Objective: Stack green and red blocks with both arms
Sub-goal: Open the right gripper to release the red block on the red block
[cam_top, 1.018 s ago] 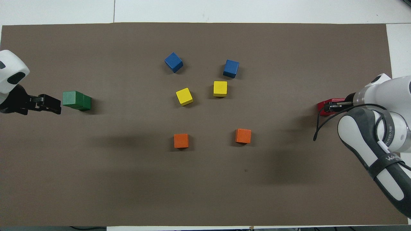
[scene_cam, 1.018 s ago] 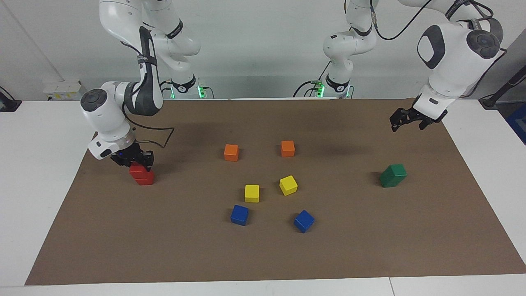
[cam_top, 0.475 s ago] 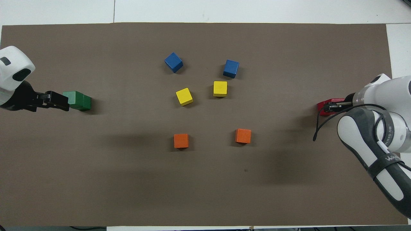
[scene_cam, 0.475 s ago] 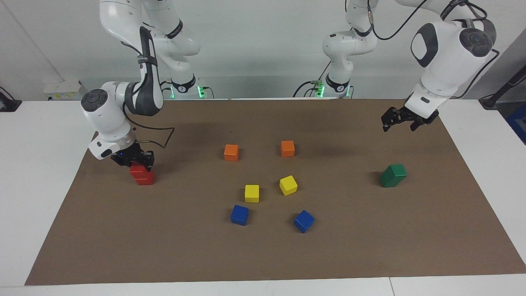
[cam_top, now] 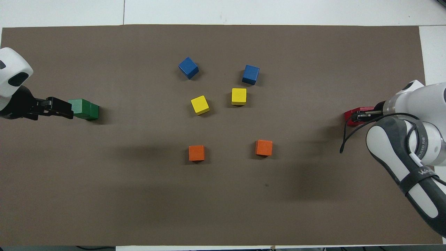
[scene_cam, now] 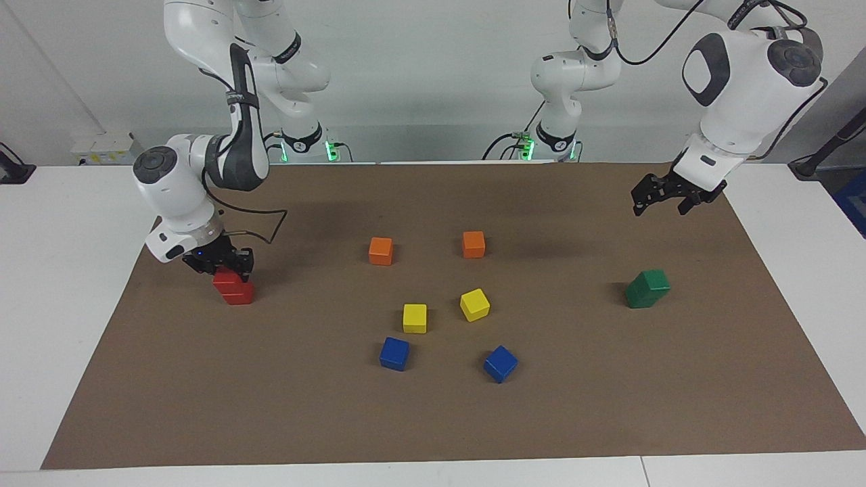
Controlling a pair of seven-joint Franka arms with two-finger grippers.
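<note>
Only partial lettering "WA" reads on the right arm's (cam_top: 414, 174) strap.

Light: it was bright and even, coming from above me.
Shadows: my arms cast soft, wide, dim patches on the brown mat (scene_cam: 433, 419); each cube carried only a short, faint shadow at its base.
Glare: none showed on the mat; my white shells shone mildly.
Focus: both views were sharp, without motion blur.

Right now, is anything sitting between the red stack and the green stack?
Yes. Between the red stack and green stack sit the two yellow cubes; both views show it.
</note>
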